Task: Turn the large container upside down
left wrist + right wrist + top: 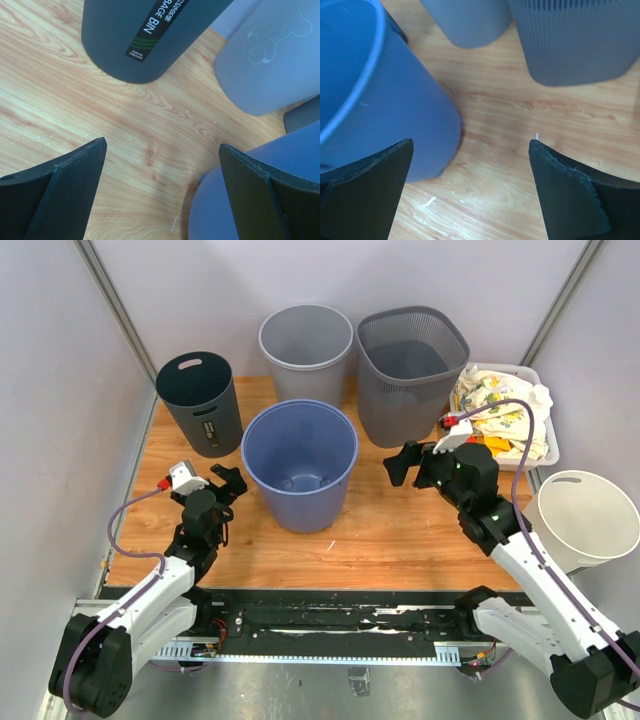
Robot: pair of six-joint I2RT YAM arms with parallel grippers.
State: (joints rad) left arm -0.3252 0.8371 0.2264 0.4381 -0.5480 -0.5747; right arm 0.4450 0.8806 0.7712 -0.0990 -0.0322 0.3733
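We see the blue bin (300, 465) standing upright, mouth up, at the middle of the worktop. Our left gripper (232, 482) sits low just left of it, released, jaws spread wide and holding nothing. In the wrist view 1 jaw is close against the bin's wall, though we cannot tell whether it touches. Our right gripper (398, 462) hangs to the bin's right, also released and apart from it. Along the far edge stand 3 more: a dark bin (200, 400), a gray bin (305, 340) and a mesh bin (410, 370).
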